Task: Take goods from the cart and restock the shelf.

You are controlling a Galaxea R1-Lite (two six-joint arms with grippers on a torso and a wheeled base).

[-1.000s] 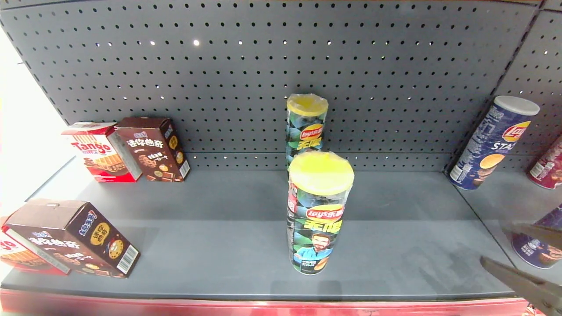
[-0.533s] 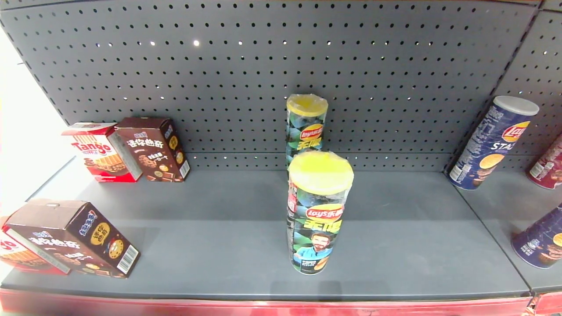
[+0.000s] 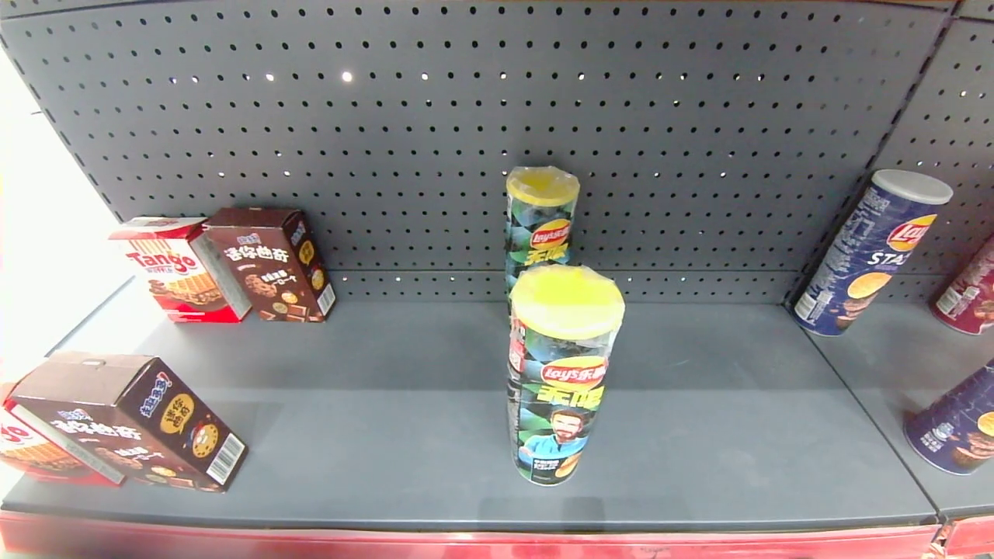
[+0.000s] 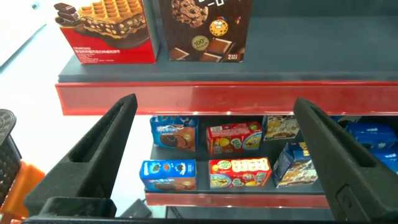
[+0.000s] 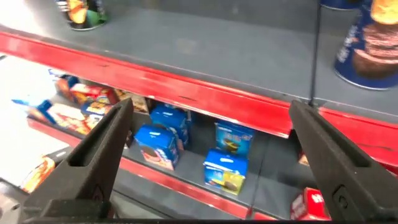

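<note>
The head view is looking down onto the grey shelf (image 3: 373, 404). The near chip can (image 3: 561, 380) is standing about midway along it, toward the front edge. The far chip can (image 3: 540, 225) is standing straight behind it, close to the pegboard (image 3: 466, 140). Both are resting upright on their bases, long axes vertical, yellow lids pointing up and printed fronts facing the near edge.

At the far left a red wafer box (image 3: 175, 268) and a brown cookie box (image 3: 272, 262) are sitting side by side, touching. At the near left a second brown cookie box (image 3: 128, 419) is standing at an angle, with another red box (image 3: 31, 454) just beside it. On the next section to the right, a blue can (image 3: 866, 252) is standing at the back and a second blue can (image 3: 951, 427) is standing nearer.

From lower down and in front, the wrist views are taking in the lower shelf (image 4: 249, 198) under the red lip (image 4: 224, 98), where blue packs (image 4: 168, 174) and red packs (image 4: 239, 171) are sitting in rows. The left gripper (image 4: 214, 102) is hanging before the lip, below the wafer and cookie boxes, fingers spread wide and holding nothing. The right gripper (image 5: 211, 106) is hanging before the same lip farther right, likewise released and empty, with the second blue can standing on the shelf beyond it.
</note>
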